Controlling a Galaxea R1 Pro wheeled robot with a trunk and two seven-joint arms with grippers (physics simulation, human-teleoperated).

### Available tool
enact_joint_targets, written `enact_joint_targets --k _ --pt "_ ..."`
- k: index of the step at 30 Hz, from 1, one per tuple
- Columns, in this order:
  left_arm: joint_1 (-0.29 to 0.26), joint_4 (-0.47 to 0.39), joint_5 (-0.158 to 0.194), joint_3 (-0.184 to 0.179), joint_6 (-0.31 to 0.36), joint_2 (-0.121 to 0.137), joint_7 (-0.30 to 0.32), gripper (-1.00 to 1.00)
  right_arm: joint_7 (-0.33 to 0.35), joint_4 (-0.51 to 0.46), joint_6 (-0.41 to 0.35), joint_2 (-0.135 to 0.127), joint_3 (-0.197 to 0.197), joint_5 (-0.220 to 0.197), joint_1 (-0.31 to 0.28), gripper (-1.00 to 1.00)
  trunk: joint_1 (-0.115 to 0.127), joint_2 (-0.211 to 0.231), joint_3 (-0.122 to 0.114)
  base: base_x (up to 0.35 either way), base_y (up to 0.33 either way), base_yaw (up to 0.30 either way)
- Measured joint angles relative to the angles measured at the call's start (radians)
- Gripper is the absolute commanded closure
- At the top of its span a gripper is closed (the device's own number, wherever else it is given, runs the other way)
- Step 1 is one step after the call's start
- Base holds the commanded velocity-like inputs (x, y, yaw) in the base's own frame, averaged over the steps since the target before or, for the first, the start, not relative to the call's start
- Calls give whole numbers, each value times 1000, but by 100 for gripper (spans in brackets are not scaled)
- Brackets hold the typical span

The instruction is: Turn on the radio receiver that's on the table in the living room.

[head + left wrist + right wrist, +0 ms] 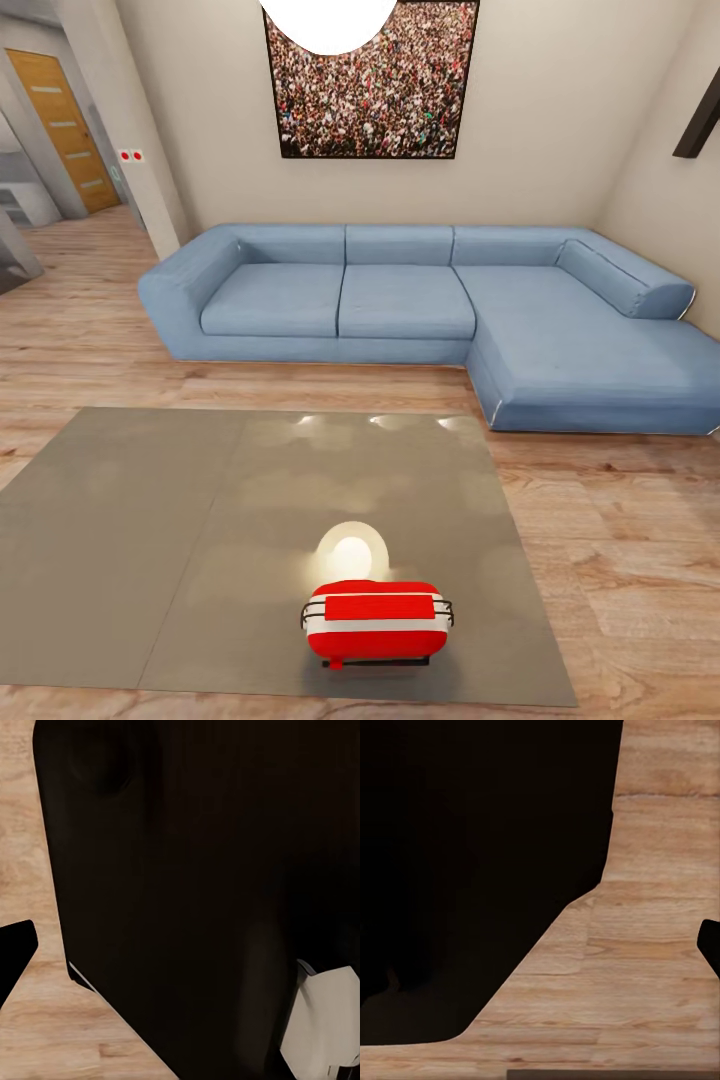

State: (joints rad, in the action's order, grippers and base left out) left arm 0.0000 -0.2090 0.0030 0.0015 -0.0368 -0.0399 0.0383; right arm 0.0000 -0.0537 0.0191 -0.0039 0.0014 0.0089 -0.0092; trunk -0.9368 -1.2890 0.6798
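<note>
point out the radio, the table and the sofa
radio receiver [376, 620], head view, red top face
table [150, 540], head view, bare left panel
sofa [405, 300], head view, middle seat cushion

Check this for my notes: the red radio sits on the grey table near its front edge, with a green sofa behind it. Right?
Not quite. In the head view the sofa is blue, not green. The rest holds: the red radio sits on the grey table near its front edge, with the sofa behind.

The head view looks forward and down over the table [150, 560] toward the sofa [400, 300]. Both wrist views face down, close beside dark robot bodywork [195, 870], sharing wood floor [660, 945].
</note>
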Motion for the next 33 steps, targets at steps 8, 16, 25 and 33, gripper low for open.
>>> enact_joint_targets --k 8,16,25,33 --pt "0 -42 0 -1 0 1 2 -100 -4 -4 3 -8 -3 -2 0 -100 0 0 0 0 0 0" --pt "-1 -360 -2 -10 138 0 18 -100 -1 -377 -164 -75 -8 69 -1 -100 0 0 0 0 0 0" --pt "0 -861 -2 -32 506 3 94 -100 3 -948 -533 -138 -135 84 0 -100 0 0 0 0 0 0" --pt "0 -1052 1 -117 655 1 99 -100 8 -1162 -675 -139 -169 87 9 -100 0 0 0 0 0 0"
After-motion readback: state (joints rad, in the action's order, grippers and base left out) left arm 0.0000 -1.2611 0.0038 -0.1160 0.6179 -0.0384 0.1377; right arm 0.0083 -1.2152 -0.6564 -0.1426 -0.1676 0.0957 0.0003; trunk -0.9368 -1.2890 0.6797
